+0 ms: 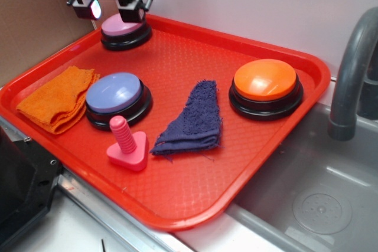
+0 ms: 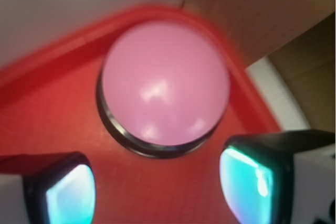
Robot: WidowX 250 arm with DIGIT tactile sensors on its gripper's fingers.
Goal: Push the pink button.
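pink button [image 1: 123, 26]: round, smooth glossy pink dome on a black base, far left corner of the red tray [image 1: 177, 205] | gripper [image 1: 112, 9]: just above it, fingers spread apart, holding nothing | counts: three buttons (pink, lavender button [image 1: 114, 92], orange button [image 1: 264, 81]), two cloths (orange cloth [image 1: 56, 98], navy cloth [image 1: 195, 121]), one pink screw [image 1: 125, 143]

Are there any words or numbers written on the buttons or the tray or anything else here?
None: no words, numbers or signs can be read in either view.
The pink button, the lavender-blue button and the orange button have plain tops.
The red tray, both cloths and the pink toy screw carry no writing.
The gripper shows no label.
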